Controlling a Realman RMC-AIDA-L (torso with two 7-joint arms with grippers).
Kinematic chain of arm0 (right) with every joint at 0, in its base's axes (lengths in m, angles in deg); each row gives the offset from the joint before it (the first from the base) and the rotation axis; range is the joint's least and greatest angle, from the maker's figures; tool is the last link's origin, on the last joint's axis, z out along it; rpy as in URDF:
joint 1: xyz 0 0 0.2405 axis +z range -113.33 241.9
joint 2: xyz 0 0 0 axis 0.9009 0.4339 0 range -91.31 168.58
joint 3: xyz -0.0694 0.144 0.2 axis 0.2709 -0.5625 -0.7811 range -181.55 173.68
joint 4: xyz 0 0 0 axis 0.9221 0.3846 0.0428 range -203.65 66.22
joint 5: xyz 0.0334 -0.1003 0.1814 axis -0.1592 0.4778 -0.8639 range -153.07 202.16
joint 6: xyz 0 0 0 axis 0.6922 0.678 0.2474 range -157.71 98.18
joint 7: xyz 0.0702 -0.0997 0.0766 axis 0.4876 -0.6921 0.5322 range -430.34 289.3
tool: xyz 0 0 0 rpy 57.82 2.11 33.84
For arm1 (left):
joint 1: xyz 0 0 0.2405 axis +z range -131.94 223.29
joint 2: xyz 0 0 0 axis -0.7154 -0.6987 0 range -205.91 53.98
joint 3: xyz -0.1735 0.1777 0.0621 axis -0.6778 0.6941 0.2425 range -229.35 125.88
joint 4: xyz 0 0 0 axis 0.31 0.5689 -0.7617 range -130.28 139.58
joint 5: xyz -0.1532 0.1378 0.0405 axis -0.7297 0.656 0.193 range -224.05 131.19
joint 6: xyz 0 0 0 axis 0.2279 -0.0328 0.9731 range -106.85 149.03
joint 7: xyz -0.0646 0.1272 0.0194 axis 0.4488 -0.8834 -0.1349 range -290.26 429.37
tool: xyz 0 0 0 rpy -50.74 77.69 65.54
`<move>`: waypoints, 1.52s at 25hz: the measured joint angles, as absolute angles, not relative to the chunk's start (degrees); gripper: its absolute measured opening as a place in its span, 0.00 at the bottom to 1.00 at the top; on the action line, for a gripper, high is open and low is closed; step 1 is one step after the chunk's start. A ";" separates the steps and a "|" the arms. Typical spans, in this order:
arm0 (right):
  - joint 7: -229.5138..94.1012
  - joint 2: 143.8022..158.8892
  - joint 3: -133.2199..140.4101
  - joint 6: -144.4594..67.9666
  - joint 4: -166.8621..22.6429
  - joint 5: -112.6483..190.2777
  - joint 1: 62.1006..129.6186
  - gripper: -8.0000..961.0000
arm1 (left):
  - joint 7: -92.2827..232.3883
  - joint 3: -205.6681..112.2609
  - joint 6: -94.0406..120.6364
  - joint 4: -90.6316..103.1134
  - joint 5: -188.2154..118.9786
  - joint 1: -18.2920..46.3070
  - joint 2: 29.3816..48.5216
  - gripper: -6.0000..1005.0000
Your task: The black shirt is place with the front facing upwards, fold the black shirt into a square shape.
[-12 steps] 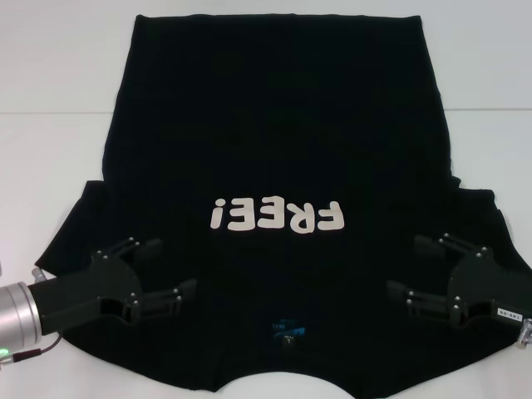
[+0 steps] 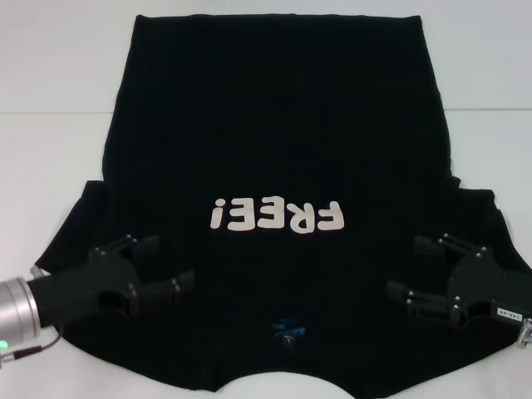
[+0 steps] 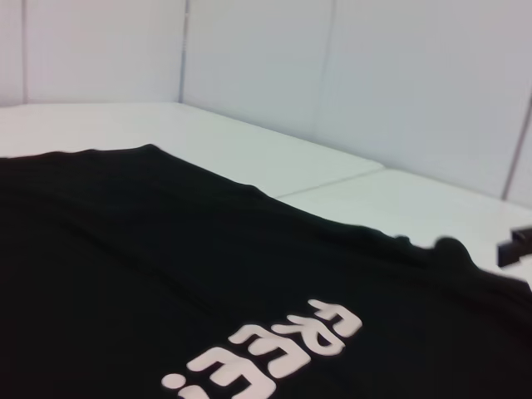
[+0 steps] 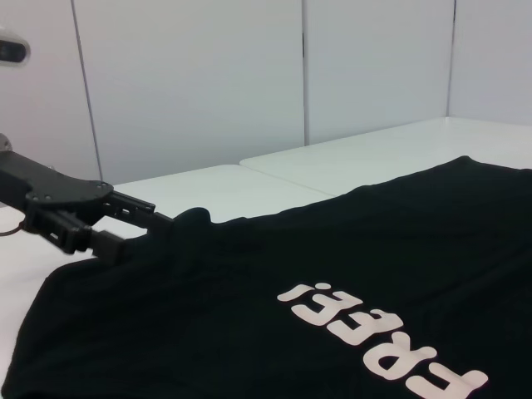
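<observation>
The black shirt (image 2: 278, 150) lies flat on the white table (image 2: 50, 75), front side up, with the white "FREE!" letters (image 2: 277, 217) on the chest and the collar at the near edge. The left gripper (image 2: 166, 266) is over the shirt's left shoulder part, its fingers spread open and holding nothing. The right gripper (image 2: 409, 268) is over the right shoulder part, also open and empty.

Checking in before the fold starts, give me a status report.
Left hand open, low over left sleeve. Right hand open, low over right sleeve. Black shirt flat, lettering up, unfolded. Nothing in the way.
</observation>
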State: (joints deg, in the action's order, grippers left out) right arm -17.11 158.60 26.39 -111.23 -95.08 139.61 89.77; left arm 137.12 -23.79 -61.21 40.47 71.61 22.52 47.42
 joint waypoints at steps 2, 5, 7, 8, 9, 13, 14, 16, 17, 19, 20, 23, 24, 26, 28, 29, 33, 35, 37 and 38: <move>-16.56 158.60 26.39 -111.23 -95.08 139.61 89.77 0.95 | 142.74 -24.87 -61.32 40.48 71.62 22.03 47.00 0.93; -15.35 158.54 26.39 -111.23 -95.14 139.62 89.77 0.95 | 155.80 -25.40 -61.96 40.50 71.86 20.90 44.90 0.92; -14.72 158.50 26.39 -111.23 -95.19 139.66 89.77 0.95 | 166.12 -25.41 -62.33 40.45 72.22 19.88 42.90 0.92; -14.52 158.47 26.39 -111.23 -95.23 139.68 89.77 0.95 | 170.08 -25.45 -62.56 40.68 72.32 19.56 42.04 0.92; -14.36 158.46 26.39 -111.23 -95.25 139.69 89.77 0.95 | 172.70 -25.56 -62.78 41.15 72.34 19.38 41.56 0.92; -14.18 158.43 26.39 -111.23 -95.20 139.69 89.77 0.95 | 184.57 -26.11 -61.91 45.14 72.70 18.83 39.63 0.92; -14.18 158.46 26.39 -111.19 -95.17 139.69 89.78 0.95 | 188.48 -26.30 -60.18 46.45 74.05 18.38 38.90 0.92; -14.16 158.48 26.45 -110.91 -95.12 139.69 89.85 0.95 | 193.75 -26.84 -57.15 47.49 77.37 17.43 38.06 0.91; -14.00 158.49 26.49 -110.72 -95.11 139.69 89.89 0.95 | 195.45 -27.08 -55.96 47.60 79.00 16.96 37.77 0.91; -13.19 158.49 26.59 -110.15 -95.17 139.69 90.07 0.95 | 199.03 -27.36 -53.09 47.38 82.97 15.73 37.21 0.91; -12.52 158.48 26.68 -109.72 -95.25 139.69 90.20 0.95 | 200.07 -27.32 -51.79 47.01 84.64 15.16 37.04 0.91; -10.77 158.41 27.76 -108.24 -95.44 139.68 90.63 0.95 | 200.89 -26.50 -48.70 45.42 88.24 13.28 36.85 0.91; -10.56 158.41 28.36 -107.86 -95.46 139.68 90.72 0.95 | 200.74 -26.20 -48.03 45.01 88.74 12.83 36.80 0.91; -10.52 158.44 29.06 -107.46 -95.48 139.68 90.83 0.95 | 199.93 -25.26 -46.53 44.17 89.50 11.85 36.73 0.91; -10.51 158.52 29.36 -106.93 -95.33 139.68 91.04 0.95 | 198.98 -24.51 -45.34 43.79 89.57 11.28 36.91 0.90; -10.51 158.54 29.43 -106.75 -95.24 139.68 91.13 0.95 | 198.57 -24.06 -44.59 43.68 89.62 11.01 37.09 0.90; -10.49 158.59 29.51 -106.63 -95.20 139.68 91.17 0.95 | 197.85 -22.02 -40.21 43.14 89.71 10.82 37.67 0.90; -10.49 158.58 29.53 -106.81 -95.19 139.68 91.18 0.95 | 197.48 -21.61 -38.85 42.47 89.71 10.81 37.74 0.90; -10.49 158.57 29.54 -106.86 -95.17 139.68 91.17 0.95 | 196.72 -21.40 -37.35 41.47 89.57 10.80 37.79 0.90; -10.49 158.60 29.55 -106.87 -95.17 139.68 91.17 0.95 | 196.49 -21.36 -36.99 41.18 89.49 10.80 37.82 0.90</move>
State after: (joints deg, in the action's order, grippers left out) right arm -10.49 158.60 29.55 -106.87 -95.17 139.68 91.17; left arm 196.49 -21.36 -36.99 41.18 89.49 10.80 37.82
